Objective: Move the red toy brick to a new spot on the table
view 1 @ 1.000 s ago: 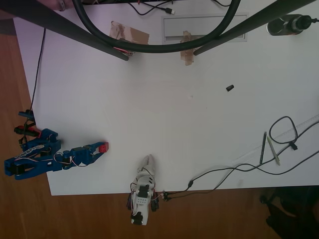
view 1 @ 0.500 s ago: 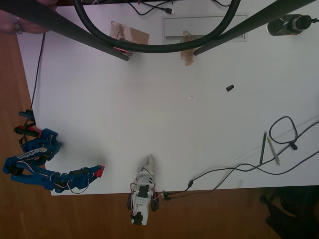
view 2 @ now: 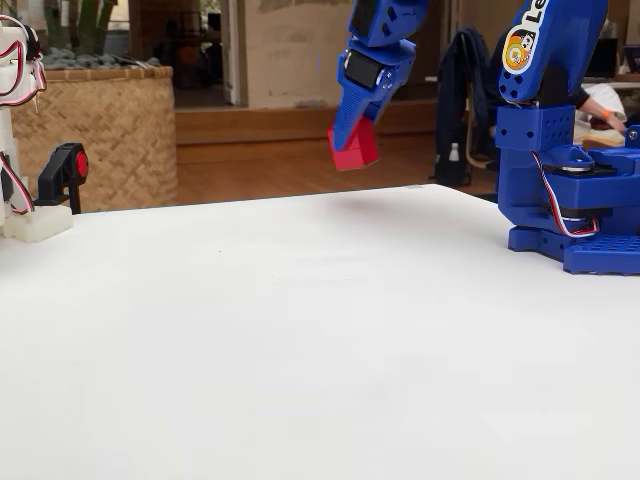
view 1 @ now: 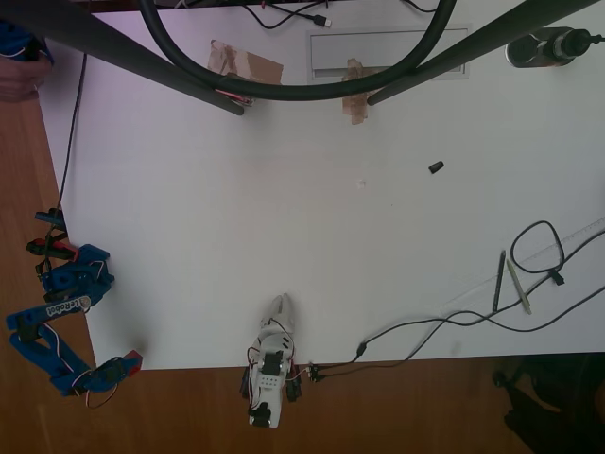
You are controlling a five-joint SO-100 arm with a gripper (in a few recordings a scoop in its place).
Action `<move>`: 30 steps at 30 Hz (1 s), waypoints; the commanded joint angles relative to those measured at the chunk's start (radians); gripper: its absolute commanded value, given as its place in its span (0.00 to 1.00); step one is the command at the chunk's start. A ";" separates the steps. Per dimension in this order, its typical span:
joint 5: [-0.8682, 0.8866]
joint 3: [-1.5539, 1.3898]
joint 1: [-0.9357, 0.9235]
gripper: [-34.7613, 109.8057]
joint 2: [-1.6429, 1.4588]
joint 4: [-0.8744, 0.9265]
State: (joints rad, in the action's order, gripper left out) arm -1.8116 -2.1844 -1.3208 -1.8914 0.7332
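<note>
The red toy brick [view 2: 354, 148] hangs in the air about over the edge of the white table [view 2: 300, 330], pinched at the tips of my blue gripper [view 2: 350, 135], which is shut on it. In the overhead view the gripper [view 1: 126, 363] holds the brick [view 1: 133, 357] at the table's [view 1: 312, 246] bottom-left corner, about over the edge where the wooden floor starts. The fingers hide the brick's upper part.
My blue base [view 1: 74, 279] is clamped at the table's left edge. A white arm [view 1: 274, 342] stands at the bottom edge. A small black bit [view 1: 435, 167] lies right of centre. Cables and pens [view 1: 510, 280] occupy the right side; dark frame legs [view 1: 180, 80] cross the top.
My arm has swung from the left part of the table down to its bottom-left corner, carrying the red brick with it, still gripped.
</note>
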 commanded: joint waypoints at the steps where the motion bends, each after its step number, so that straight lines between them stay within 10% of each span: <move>1: -0.040 -0.017 -0.092 0.25 0.020 -0.077; 19: -0.149 0.135 -0.149 0.47 -0.029 -0.101; 30: -0.009 0.160 0.580 0.41 -0.446 0.247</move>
State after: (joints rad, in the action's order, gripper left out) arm -1.8270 -1.9696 -0.9572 -2.1476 0.9265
